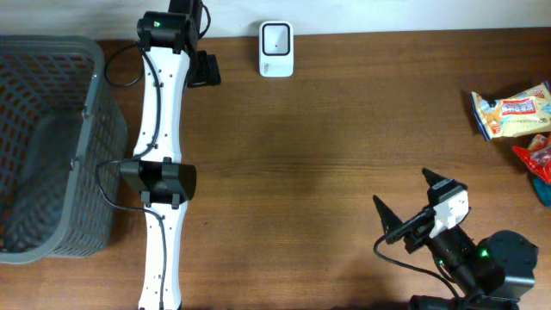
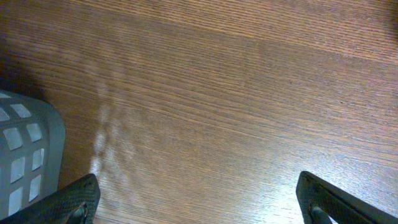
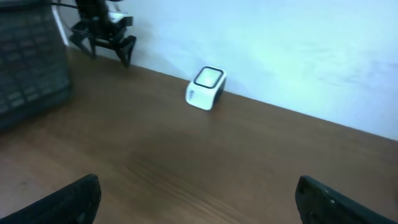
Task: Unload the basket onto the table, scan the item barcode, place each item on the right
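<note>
Overhead view of a brown wooden table (image 1: 327, 155) with two robot arms. A small white scanner (image 1: 276, 49) with a dark square window sits at the far edge, at 12 o'clock, against a pale wall (image 3: 280, 43). No lettering on it can be made out.

At 3 o'clock, at the table's right edge, lies a snack packet (image 1: 512, 112), yellow and white with a red label. Its printing is too small to read. Just below it, towards 4 o'clock, a second packet (image 1: 538, 165) in red and blue is cut off by the frame. Both lie well apart from either arm.

A grey mesh basket (image 1: 52, 146) fills the 9 o'clock side.

The white left arm runs up the left of the table beside the basket. The left gripper (image 1: 207, 71) hangs at 11 o'clock, near the scanner's left. Its wrist camera shows the jaws spread wide over bare wood, holding nothing.

The right gripper (image 1: 399, 184) is at 5 o'clock, pointing towards the table's middle. Its black fingers (image 3: 68, 202) stand wide apart and empty, with the scanner straight ahead of them across the table.
</note>
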`<state>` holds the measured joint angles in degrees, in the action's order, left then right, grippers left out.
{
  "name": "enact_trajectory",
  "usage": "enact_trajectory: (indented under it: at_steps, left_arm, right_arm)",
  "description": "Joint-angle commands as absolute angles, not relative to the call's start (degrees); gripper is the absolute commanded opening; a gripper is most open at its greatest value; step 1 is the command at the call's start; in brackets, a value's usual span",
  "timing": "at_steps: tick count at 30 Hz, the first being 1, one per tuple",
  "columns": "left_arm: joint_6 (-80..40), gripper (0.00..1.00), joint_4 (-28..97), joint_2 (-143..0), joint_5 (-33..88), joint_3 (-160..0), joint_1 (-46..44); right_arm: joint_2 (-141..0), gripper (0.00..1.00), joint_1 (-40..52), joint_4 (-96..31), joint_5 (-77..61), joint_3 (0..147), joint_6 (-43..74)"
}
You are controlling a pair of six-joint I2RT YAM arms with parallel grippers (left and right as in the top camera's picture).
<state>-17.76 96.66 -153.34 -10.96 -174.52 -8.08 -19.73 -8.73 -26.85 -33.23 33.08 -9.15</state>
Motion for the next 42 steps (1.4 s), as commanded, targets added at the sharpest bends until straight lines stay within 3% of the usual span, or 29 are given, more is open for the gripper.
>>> enact_trajectory:
  at_steps: [1, 8, 11, 18, 23, 42]
  left_arm:
    - [-17.93, 0.99, 96.73, -153.42, -10.76, -174.45, -8.12]
    - [-17.93, 0.99, 96.73, -153.42, -10.76, -174.45, -8.12]
    - [-17.93, 0.99, 96.71, -153.42, -10.76, -174.45, -8.12]
    - [-17.93, 0.99, 96.73, -153.42, -10.76, -174.45, -8.12]
    - [-17.93, 0.99, 96.73, -153.42, -10.76, -174.45, -8.12]
    - [-17.93, 0.99, 96.73, -153.42, -10.76, -174.45, -8.12]
  right_arm:
    - [-17.02, 0.98, -7.88, -26.55, -24.67, 32.38, -3.55]
    - [-0.56, 0.98, -7.88, -18.7, -17.28, 17.93, 4.73]
    - [-0.19, 0.98, -7.81, -9.39, -16.14, 9.58, 6.55]
    - [-0.19, 0.98, -6.92, -1.04, -7.27, 0.32, 11.46]
    - [-0.19, 0.98, -2.92, -4.49, -2.7, 0.32, 10.96]
    - [-0.19, 0.98, -2.96, -4.25, -3.79, 0.32, 8.88]
